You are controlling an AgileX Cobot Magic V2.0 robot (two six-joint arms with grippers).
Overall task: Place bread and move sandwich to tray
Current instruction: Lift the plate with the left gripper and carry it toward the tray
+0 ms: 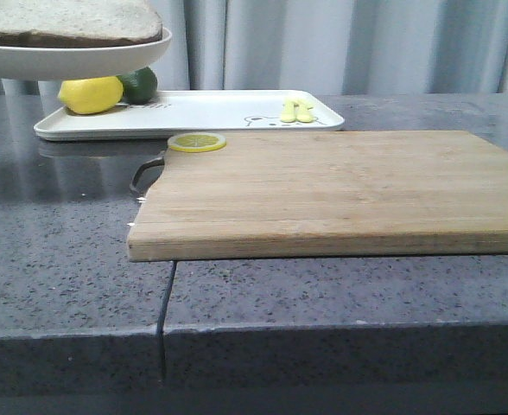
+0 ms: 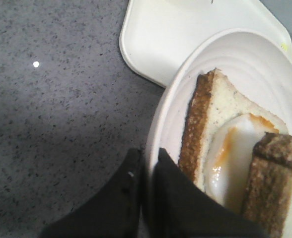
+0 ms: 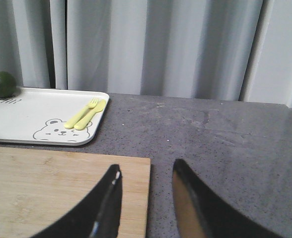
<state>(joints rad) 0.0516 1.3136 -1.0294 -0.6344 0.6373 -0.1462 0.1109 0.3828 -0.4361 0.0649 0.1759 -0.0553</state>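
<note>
The sandwich (image 2: 225, 144) lies on a round white plate (image 2: 235, 54): a toast slice, a fried egg with orange yolk, and the thick bread (image 2: 275, 173) on top. My left gripper (image 2: 147, 158) is shut on the plate's rim and holds it in the air above the grey counter, close to a corner of the white tray (image 2: 161, 34). In the front view the plate (image 1: 73, 59) with the sandwich (image 1: 64, 22) hovers at the top left, above the tray (image 1: 219, 111). My right gripper (image 3: 146, 171) is open and empty over the right edge of the wooden cutting board (image 3: 46, 188).
The cutting board (image 1: 340, 190) fills the middle of the counter, with a lemon slice (image 1: 197, 141) at its far left corner. On the tray lie a lemon (image 1: 90, 93), a lime (image 1: 139, 83) and a yellow fork and spoon (image 1: 297, 111). A curtain hangs behind.
</note>
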